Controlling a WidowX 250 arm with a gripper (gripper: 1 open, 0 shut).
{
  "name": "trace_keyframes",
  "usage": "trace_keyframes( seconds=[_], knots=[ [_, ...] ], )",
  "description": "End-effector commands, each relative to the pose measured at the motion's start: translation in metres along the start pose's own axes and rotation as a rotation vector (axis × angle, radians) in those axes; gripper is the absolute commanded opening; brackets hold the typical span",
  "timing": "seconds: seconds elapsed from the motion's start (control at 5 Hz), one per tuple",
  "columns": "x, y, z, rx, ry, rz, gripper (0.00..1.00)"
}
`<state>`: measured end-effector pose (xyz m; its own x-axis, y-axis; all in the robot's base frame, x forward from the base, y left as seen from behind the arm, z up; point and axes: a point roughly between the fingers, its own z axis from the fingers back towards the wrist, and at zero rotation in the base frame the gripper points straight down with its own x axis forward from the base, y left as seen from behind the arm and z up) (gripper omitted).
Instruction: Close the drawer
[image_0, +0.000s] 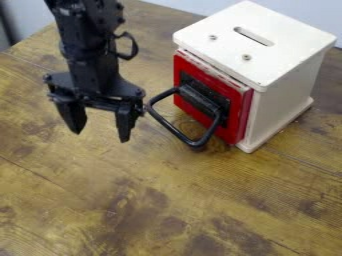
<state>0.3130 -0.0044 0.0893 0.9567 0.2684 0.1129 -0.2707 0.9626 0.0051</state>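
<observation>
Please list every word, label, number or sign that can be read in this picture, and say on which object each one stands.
None can be read.
The box has only slots and screw holes on top, no print.
The drawer, its handle and the claw carry no legible marking.

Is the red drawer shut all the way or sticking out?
Sticking out a little. The red drawer front stands slightly proud of the white box, and its black handle juts toward the open tool, which isn't touching it.
</observation>
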Motion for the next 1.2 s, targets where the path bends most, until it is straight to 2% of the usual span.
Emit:
trace_keyframes(
  seconds=[0.0, 0.2, 0.4, 0.6, 0.8, 1.0],
  knots=[
    [0.009, -0.002, 0.024, -0.024, -0.055, -0.065, 1.00],
    [0.018, -0.004, 0.028, -0.040, -0.061, -0.085, 1.00],
    [0.038, 0.002, 0.034, -0.033, -0.051, -0.102, 1.00],
    [0.036, 0.013, 0.021, -0.026, -0.044, -0.097, 1.00],
    [0.029, 0.013, 0.005, -0.025, -0.028, -0.142, 1.00],
    [0.032, -0.010, -0.001, -0.037, -0.026, -0.227, 1.00]
  ],
)
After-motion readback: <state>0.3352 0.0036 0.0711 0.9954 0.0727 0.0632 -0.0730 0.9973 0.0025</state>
